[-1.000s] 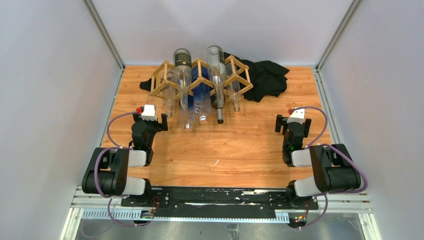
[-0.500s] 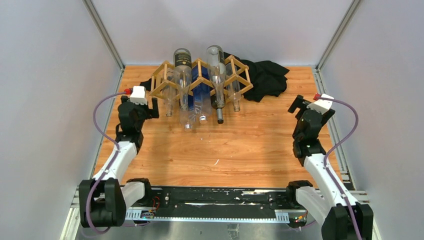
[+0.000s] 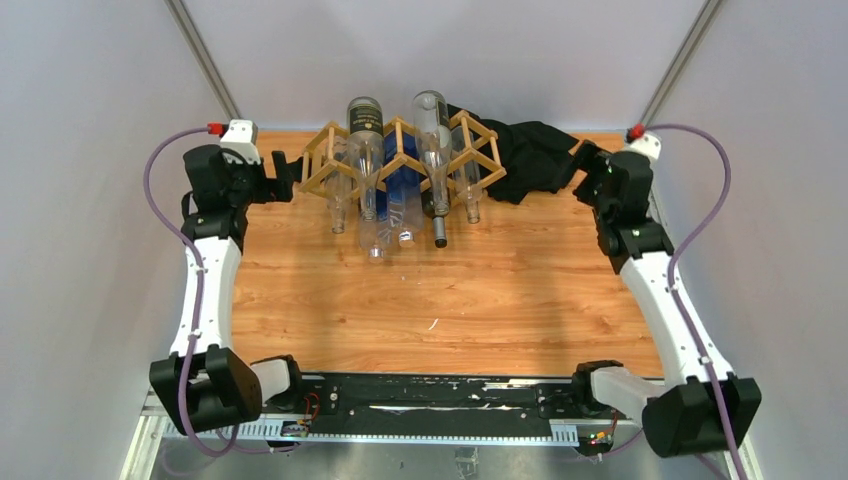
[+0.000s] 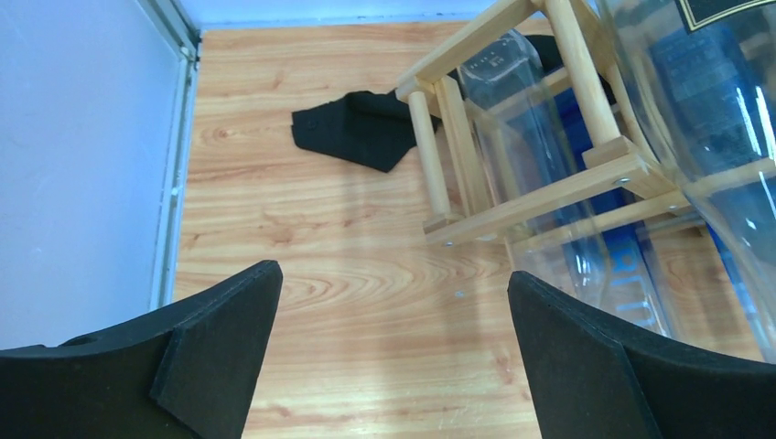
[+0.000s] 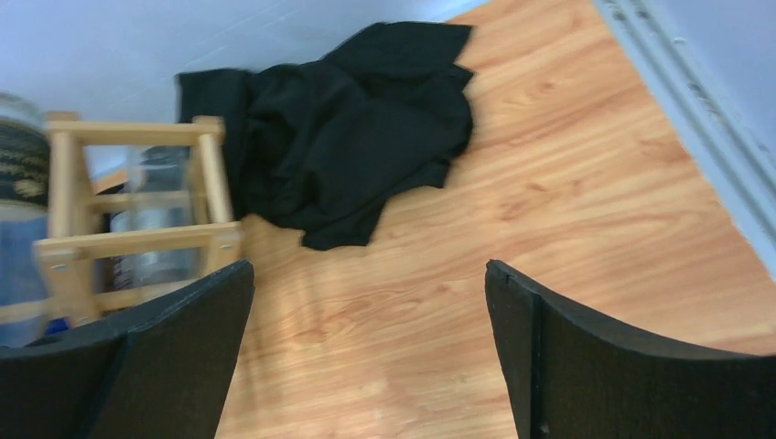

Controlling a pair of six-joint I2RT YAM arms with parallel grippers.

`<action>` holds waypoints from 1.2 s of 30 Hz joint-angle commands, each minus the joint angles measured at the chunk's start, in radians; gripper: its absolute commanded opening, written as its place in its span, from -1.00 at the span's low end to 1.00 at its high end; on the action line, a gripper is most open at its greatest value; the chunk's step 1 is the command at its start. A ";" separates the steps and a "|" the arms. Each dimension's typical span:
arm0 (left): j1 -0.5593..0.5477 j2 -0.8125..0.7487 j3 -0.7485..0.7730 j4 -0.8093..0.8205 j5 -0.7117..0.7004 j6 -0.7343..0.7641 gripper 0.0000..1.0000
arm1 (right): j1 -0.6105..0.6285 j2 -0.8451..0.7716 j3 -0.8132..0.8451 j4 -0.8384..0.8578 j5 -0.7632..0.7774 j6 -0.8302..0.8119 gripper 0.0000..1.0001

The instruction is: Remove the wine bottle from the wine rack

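The light wooden lattice wine rack stands at the back middle of the table and holds several bottles, necks toward me. Among them are a clear bottle with a dark label, a tall clear bottle and a blue one. My left gripper is open and empty just left of the rack's left end; its wrist view shows the rack ahead on the right. My right gripper is open and empty, right of the rack in its wrist view.
A crumpled black cloth lies behind and right of the rack, between it and my right gripper; a corner of it shows behind the rack's left end. Grey walls close in the left, right and back.
Both arms have stretched out from folded poses near their bases. The left gripper has moved back to the rack's left end, the right gripper to the back right by the cloth.
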 commanded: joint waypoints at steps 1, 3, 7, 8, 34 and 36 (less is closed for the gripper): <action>0.006 0.033 0.078 -0.150 0.038 -0.013 1.00 | 0.135 0.101 0.222 -0.231 -0.057 -0.032 1.00; 0.007 0.049 0.105 -0.161 0.038 -0.015 1.00 | 0.266 0.139 0.295 -0.258 0.010 -0.052 1.00; 0.007 0.095 0.172 -0.228 0.026 -0.002 1.00 | 0.455 0.263 0.469 -0.336 0.089 -0.066 1.00; 0.006 0.104 0.190 -0.243 0.018 0.005 1.00 | 0.496 0.306 0.527 -0.352 0.103 -0.066 1.00; 0.006 0.099 0.206 -0.399 0.100 0.120 1.00 | 0.869 1.092 1.340 -0.609 0.114 -0.056 0.80; 0.007 0.101 0.209 -0.405 0.108 0.121 1.00 | 0.869 1.114 1.339 -0.609 0.116 -0.054 0.76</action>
